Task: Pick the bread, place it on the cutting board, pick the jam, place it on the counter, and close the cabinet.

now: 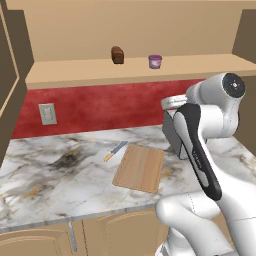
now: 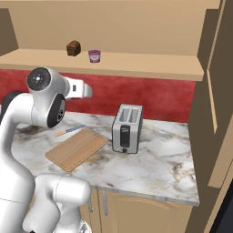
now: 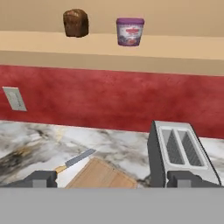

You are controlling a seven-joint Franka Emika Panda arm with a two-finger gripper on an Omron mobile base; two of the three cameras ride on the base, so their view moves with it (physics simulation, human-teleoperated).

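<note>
Nothing is done yet: the bread [image 3: 75,22] and the jam [image 3: 130,31] sit on the open cabinet [image 1: 125,75] shelf, and the cutting board [image 1: 139,168] on the table [image 1: 50,175] is bare. My end effector [image 3: 112,178] is wide open, holding nothing. In my hand view, the bread is up at 11 o'clock, well apart.

Desk [image 1: 45,175]: polished-looking white marble, grey, black and tan veining. Cutting board [image 1: 139,169] below the gripper [image 3: 113,178]: light wood, fine grain, matt. Toaster [image 2: 127,128] to its right: brushed silver metal, dark front panel. Knife [image 3: 75,160] left of it: grey metal blade, orange handle. Cabinet [image 2: 136,27] above: flat tan wood. Backsplash [image 3: 113,98]: mottled red, rough. Bread [image 3: 75,22]: dull brown crust. Jam [image 3: 130,31]: purple, smooth
</note>
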